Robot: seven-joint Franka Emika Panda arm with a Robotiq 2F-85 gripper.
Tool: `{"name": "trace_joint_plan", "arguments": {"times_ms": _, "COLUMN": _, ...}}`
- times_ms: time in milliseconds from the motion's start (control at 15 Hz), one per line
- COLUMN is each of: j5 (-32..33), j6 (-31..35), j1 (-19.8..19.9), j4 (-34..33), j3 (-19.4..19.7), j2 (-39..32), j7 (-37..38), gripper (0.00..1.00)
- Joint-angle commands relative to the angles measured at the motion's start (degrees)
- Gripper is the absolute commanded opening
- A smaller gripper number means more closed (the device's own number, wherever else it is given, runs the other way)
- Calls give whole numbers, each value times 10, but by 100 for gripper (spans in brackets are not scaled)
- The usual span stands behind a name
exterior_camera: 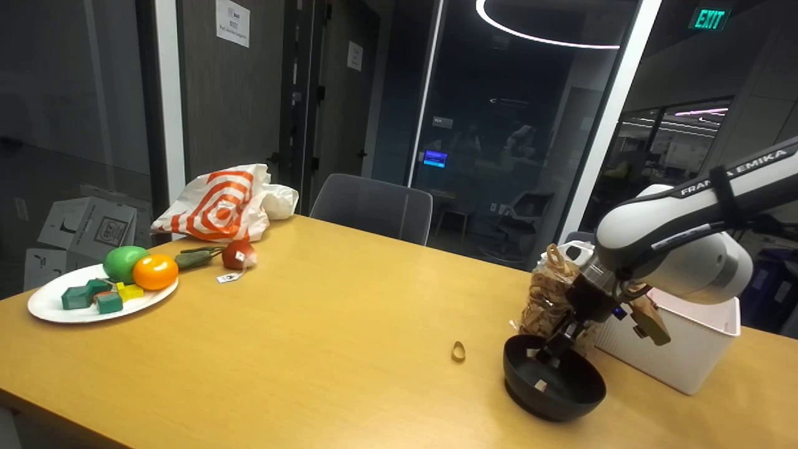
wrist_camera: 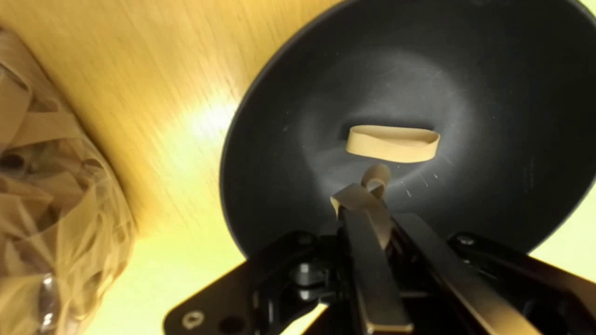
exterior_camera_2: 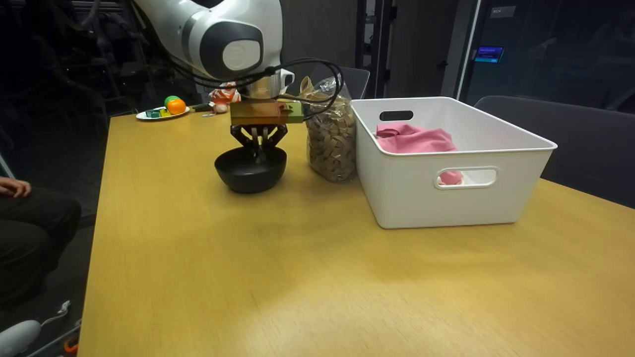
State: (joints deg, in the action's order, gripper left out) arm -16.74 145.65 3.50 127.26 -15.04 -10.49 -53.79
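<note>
My gripper (exterior_camera: 551, 358) points down into a black bowl (exterior_camera: 548, 408), which also shows in an exterior view (exterior_camera_2: 250, 179). The gripper (exterior_camera_2: 260, 156) is low, inside the rim. In the wrist view its fingers (wrist_camera: 381, 217) are close together on a tan rubber band (wrist_camera: 357, 197), with a narrow gap showing behind. The band folds over the left fingertip, and a small curl sticks out in front. Another tan band (wrist_camera: 393, 151) lies on the bowl's floor (wrist_camera: 284, 153) just beyond the fingertips. A third band (exterior_camera: 459, 351) lies on the table beside the bowl.
A clear bag of tan bands (exterior_camera_2: 331, 144) stands beside the bowl. Next to it is a white bin (exterior_camera_2: 446, 203) with pink cloth (exterior_camera_2: 414, 140). A plate (exterior_camera: 47, 307) of toy fruit and blocks, a red ball (exterior_camera: 239, 255) and a red-and-white bag (exterior_camera: 218, 206) sit at the far end.
</note>
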Motion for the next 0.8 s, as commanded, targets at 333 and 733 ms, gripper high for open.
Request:
{"name": "trace_joint_plan", "arguments": {"times_ms": 333, "j5": 1, "j6": -135, "j1": -31, "j4": -34, "j3": 54, "j2": 93, "j7": 10, "gripper": 9}}
{"name": "trace_joint_plan", "arguments": {"times_ms": 733, "j5": 6, "j6": -82, "j1": -54, "j4": -41, "j3": 75, "j2": 137, "j7": 18, "gripper": 8}}
